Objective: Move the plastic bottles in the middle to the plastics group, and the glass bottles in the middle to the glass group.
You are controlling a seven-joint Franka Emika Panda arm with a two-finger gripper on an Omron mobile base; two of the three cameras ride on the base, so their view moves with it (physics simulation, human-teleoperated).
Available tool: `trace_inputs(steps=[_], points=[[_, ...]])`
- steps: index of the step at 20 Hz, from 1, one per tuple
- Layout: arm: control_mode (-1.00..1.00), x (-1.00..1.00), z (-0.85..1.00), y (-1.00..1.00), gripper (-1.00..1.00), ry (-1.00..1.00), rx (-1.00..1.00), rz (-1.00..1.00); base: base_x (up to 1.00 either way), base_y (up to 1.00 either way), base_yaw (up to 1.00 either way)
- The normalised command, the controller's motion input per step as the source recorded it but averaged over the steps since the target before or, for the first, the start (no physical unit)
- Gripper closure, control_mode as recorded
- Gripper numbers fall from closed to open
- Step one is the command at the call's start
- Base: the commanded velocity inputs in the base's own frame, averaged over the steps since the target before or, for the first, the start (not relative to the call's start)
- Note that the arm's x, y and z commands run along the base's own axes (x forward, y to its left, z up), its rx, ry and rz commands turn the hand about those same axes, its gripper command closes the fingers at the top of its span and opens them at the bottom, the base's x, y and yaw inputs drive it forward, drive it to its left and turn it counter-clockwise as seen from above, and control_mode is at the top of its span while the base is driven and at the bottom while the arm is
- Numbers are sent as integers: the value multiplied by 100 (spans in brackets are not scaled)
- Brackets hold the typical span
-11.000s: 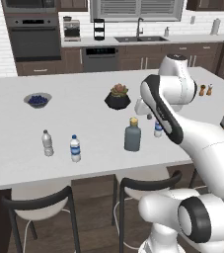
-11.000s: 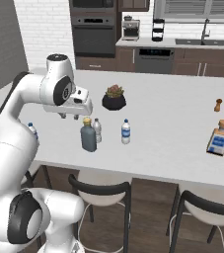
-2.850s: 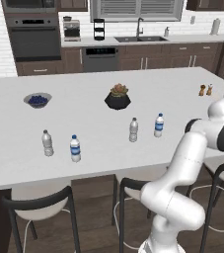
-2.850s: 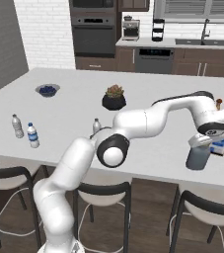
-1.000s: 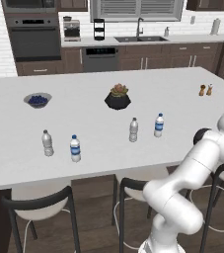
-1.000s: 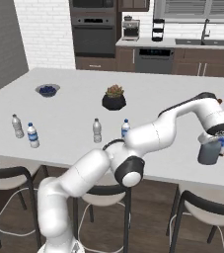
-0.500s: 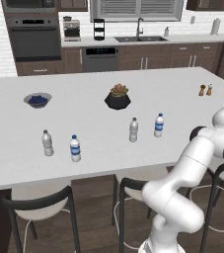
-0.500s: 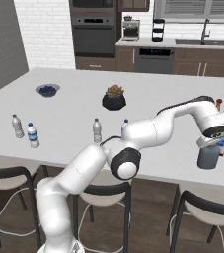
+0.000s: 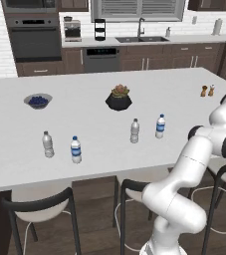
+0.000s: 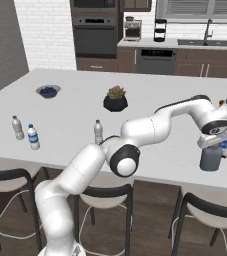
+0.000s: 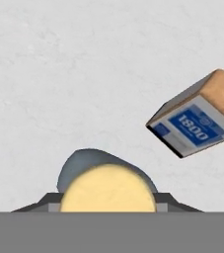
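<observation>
The squat grey-blue glass bottle (image 10: 211, 158) with its tan stopper (image 11: 106, 191) stands on the counter near the right front edge. My gripper (image 10: 213, 144) sits over its neck, shut on it, a dark finger on either side of the stopper. Just beside it is the squarish pale bottle (image 11: 195, 123) with blue label and tan cap, the glass group (image 10: 224, 146). Mid-counter stand the plain plastic bottle (image 9: 134, 131) and the blue-labelled one (image 9: 160, 126). The plastics group is at the left: one plain bottle (image 9: 47, 144) and one labelled bottle (image 9: 75, 149).
A potted succulent (image 9: 119, 98) stands mid-counter, with a bowl of blueberries (image 9: 38, 100) to its left. Two tiny brown shakers (image 9: 207, 90) are at the far right. Stools (image 10: 210, 212) line the white counter's (image 9: 89, 112) front edge. My arm stretches across the counter's right half.
The grey-blue bottle has come down slightly in my gripper and now stands on the counter beside the squarish bottle. The water bottles have not moved.
</observation>
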Motion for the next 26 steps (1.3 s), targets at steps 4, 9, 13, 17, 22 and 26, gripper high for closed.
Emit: trace_inputs(steps=[4,9,13,17,22,26], points=[[-100,0,0,-26,100,4,0,-6,0,0,0],[-100,0,0,-2,-100,1,0,0,0,0,0],[-100,0,0,0,-100,0,0,0,0,0,0],[-100,-2,0,0,-100,-2,-1,0,0,0,0],[-100,-10,16,13,-100,-7,0,0,0,0,0],[-100,-21,25,13,-100,-12,0,0,0,0,0]])
